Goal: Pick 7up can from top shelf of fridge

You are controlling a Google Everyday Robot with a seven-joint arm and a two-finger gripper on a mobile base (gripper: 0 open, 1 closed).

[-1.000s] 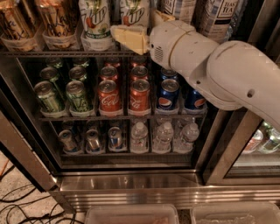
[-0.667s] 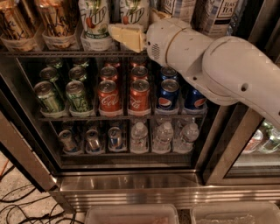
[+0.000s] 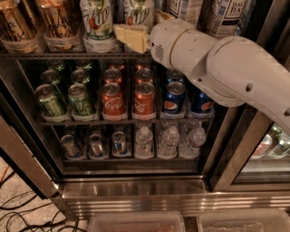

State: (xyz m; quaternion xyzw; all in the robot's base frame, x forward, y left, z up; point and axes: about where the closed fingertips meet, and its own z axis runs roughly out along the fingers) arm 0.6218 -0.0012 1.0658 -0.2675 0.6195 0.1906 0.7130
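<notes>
Two 7up cans stand on the top shelf (image 3: 68, 54) of the fridge (image 3: 136, 190): one (image 3: 97, 20) to the left and one (image 3: 139, 12) just right of it. My gripper (image 3: 138, 26) is at the right 7up can, low on its front. One yellowish finger (image 3: 130, 38) lies across the can's base on the left. The other fingertip (image 3: 161, 16) shows at the can's right side. The jaws look open around the can, not closed on it. My white arm (image 3: 226, 68) reaches in from the right.
Gold-brown cans (image 3: 54, 22) stand left of the 7up cans and white tea cans (image 3: 224, 16) to the right. The middle rack holds green cans (image 3: 79, 99), Coke cans (image 3: 113, 99) and Pepsi cans (image 3: 173, 97). Small cans and bottles (image 3: 144, 142) fill the lower rack. Cables (image 3: 27, 213) lie on the floor.
My wrist has edged slightly left toward the right 7up can. The cans have not moved.
</notes>
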